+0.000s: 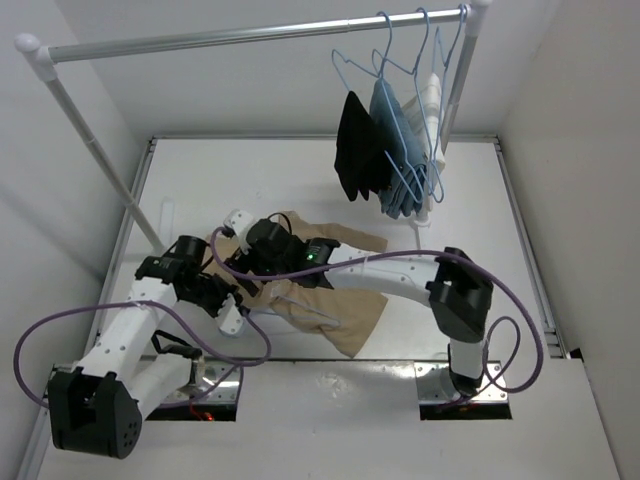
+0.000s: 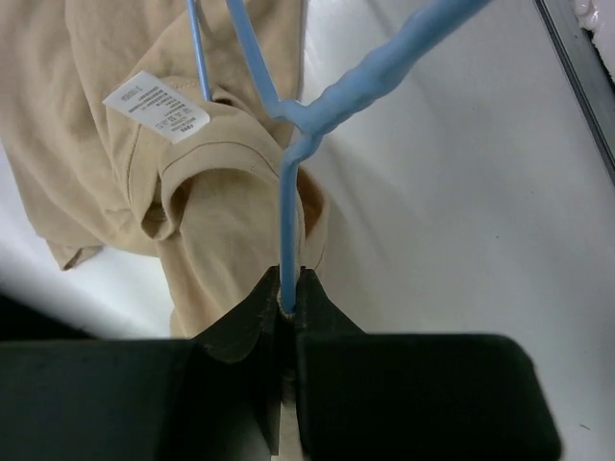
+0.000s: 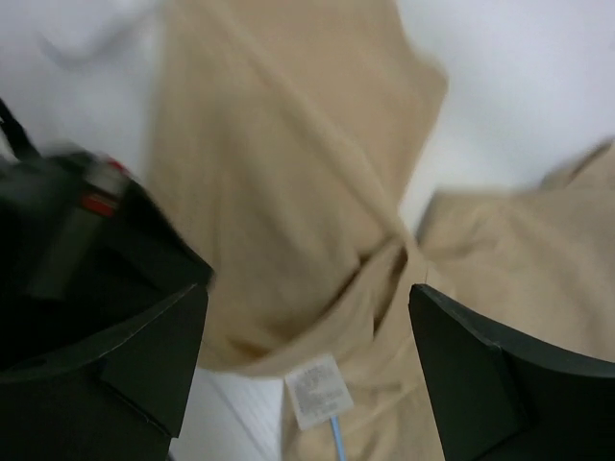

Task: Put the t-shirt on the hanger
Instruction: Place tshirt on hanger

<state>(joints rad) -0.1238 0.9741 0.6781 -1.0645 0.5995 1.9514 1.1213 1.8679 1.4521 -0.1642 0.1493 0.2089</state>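
The tan t-shirt (image 1: pixel 335 300) lies crumpled on the white table, partly under both arms. In the left wrist view its collar (image 2: pixel 221 192) with a white label (image 2: pixel 157 106) is bunched round the light-blue hanger (image 2: pixel 288 182). My left gripper (image 2: pixel 288 293) is shut on the hanger's wire just below the neck twist; in the top view it (image 1: pixel 235 300) is at the shirt's left edge. My right gripper (image 3: pixel 307 360) is open and empty, hovering over the collar (image 3: pixel 317 288), the label (image 3: pixel 315 389) and a bit of blue wire (image 3: pixel 336 437). In the top view it (image 1: pixel 255 250) is above the shirt's upper left.
A metal clothes rail (image 1: pixel 250 35) spans the back, with its slanted post (image 1: pixel 105 165) at the left. Blue hangers with a black garment (image 1: pixel 358 150), a blue garment (image 1: pixel 398 160) and a white one (image 1: pixel 432 100) hang at the back right. Purple cables (image 1: pixel 520 330) loop beside both arms.
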